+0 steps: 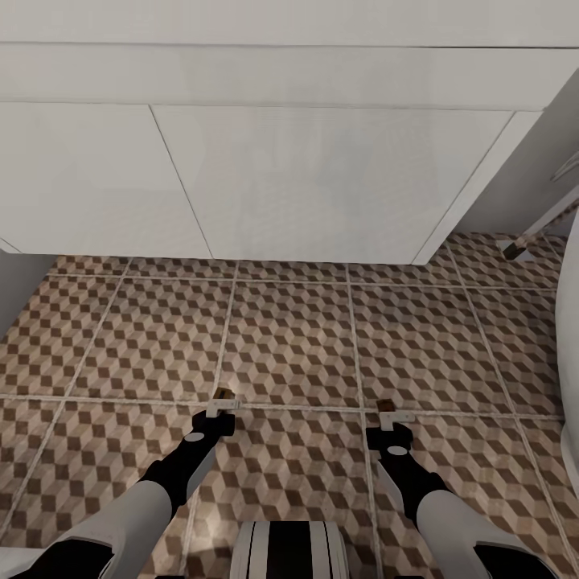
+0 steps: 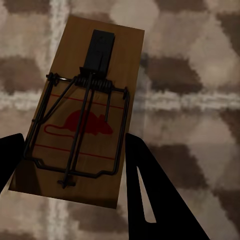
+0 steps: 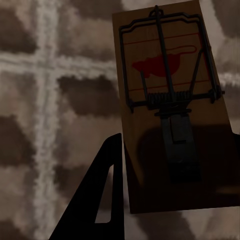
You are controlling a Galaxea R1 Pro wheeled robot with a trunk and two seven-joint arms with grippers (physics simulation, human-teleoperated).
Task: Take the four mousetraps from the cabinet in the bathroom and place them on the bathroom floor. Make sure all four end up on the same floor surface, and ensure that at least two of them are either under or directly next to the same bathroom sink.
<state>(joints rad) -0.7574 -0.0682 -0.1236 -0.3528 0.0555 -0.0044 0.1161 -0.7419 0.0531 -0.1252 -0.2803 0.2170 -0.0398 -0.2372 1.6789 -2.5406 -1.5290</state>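
Cube-pattern bathroom floor (image 1: 289, 338) runs up to the white vanity (image 1: 265, 185) under the sink, both arms stretched low over the tiles. Left end effector (image 1: 219, 407) is clenched on a mousetrap (image 2: 82, 110), board squeezed between its dark fingers (image 2: 150, 190), red mouse print facing up. Right end effector (image 1: 388, 415) grips the other mousetrap (image 3: 172, 110) the same way, above a grout line.

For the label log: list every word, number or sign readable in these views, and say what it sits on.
No words, brands or numbers can be read.
Mousetrap in left gripper: a red mouse silhouette with red lines, no lettering.
Mousetrap in right gripper: the same red mouse mark and lines, no lettering.
White vanity: plain, unmarked.
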